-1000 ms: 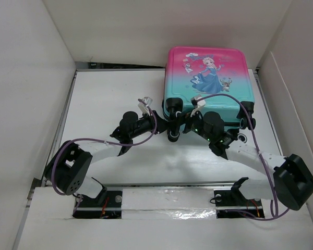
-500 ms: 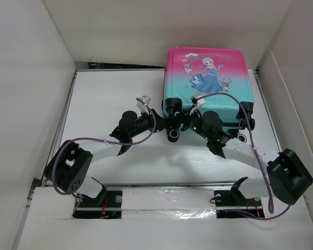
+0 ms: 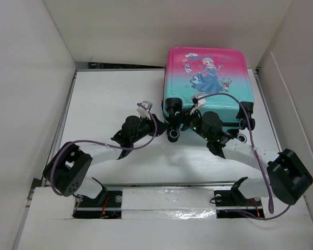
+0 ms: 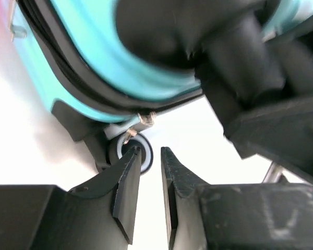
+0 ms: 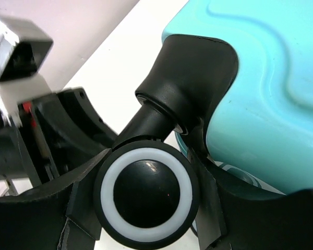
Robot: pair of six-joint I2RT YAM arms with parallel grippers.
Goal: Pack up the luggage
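The luggage (image 3: pixel 206 78) lies flat and closed at the back right of the table, pink-to-teal shell with the princess picture facing up. My right gripper (image 3: pixel 176 129) is at its near left corner, shut on a black wheel with a white ring (image 5: pixel 146 195); one finger presses each side of that wheel (image 3: pixel 173 135). My left gripper (image 3: pixel 161 123) comes in from the left to the same corner. In the left wrist view its fingers (image 4: pixel 150 151) stand a narrow gap apart with nothing between them, just below two metal zipper pulls (image 4: pixel 145 119) and a second wheel (image 4: pixel 130 153) on the teal shell (image 4: pixel 94 57).
White walls close in the table (image 3: pixel 109 94) on the left, back and right. The two arms nearly meet at the suitcase corner; the right arm's dark body (image 4: pixel 261 78) fills the upper right of the left wrist view. Purple cables loop over both arms.
My right gripper has closed from wide open onto the wheel, and its arm has shifted a little left. The left arm has dipped a little.
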